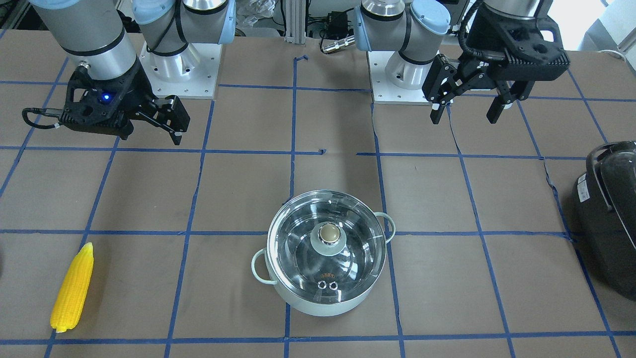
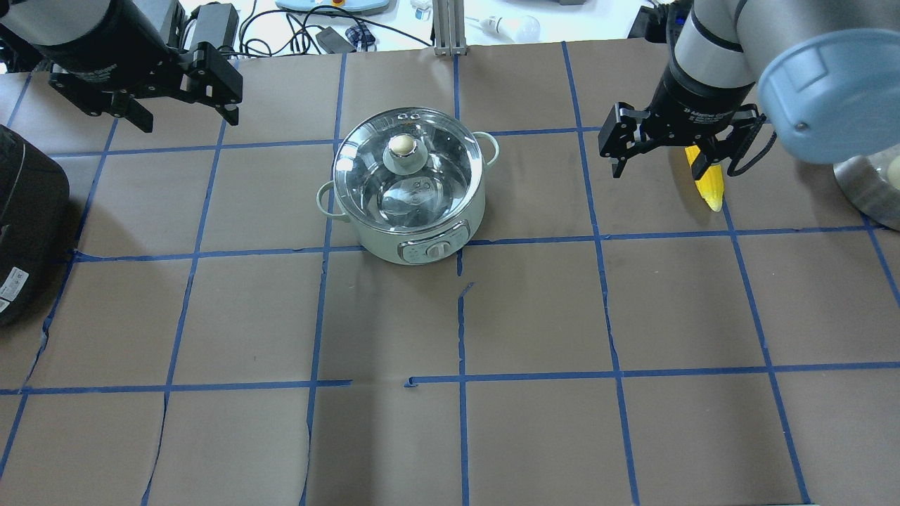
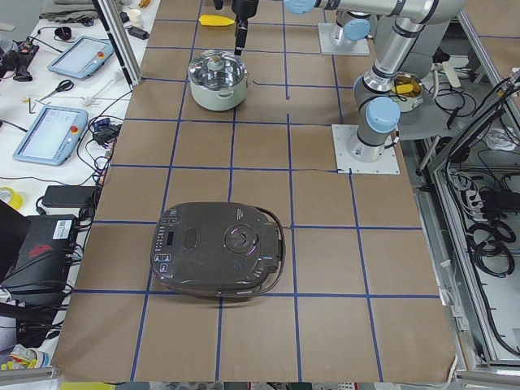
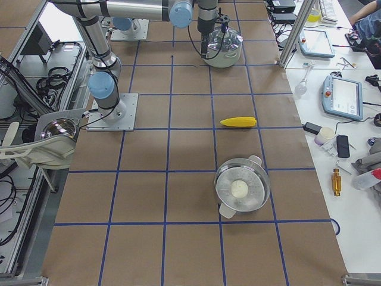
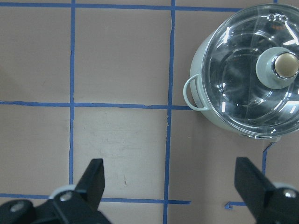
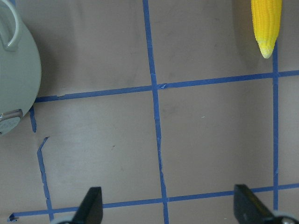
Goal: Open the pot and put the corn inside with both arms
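The pale mint-green pot [image 1: 293,298] stands mid-table with its glass lid [image 1: 298,248] on, and also shows from overhead [image 2: 422,239]. The gold-topped knob [image 2: 401,145] is upright. The yellow corn [image 1: 73,288] lies flat on the table on my right side. From overhead the corn [image 2: 711,190] is partly hidden behind my right gripper [image 2: 657,172], which is open and empty above it. The right wrist view shows only the corn's tip [image 6: 266,23]. My left gripper [image 2: 188,121] is open and empty, raised to the left of the pot [image 5: 198,70].
A big black appliance [image 2: 24,225] sits at the table's left end. A steel pot with a lid [image 4: 241,189] stands at the right end, beyond the corn. Blue tape lines grid the brown table.
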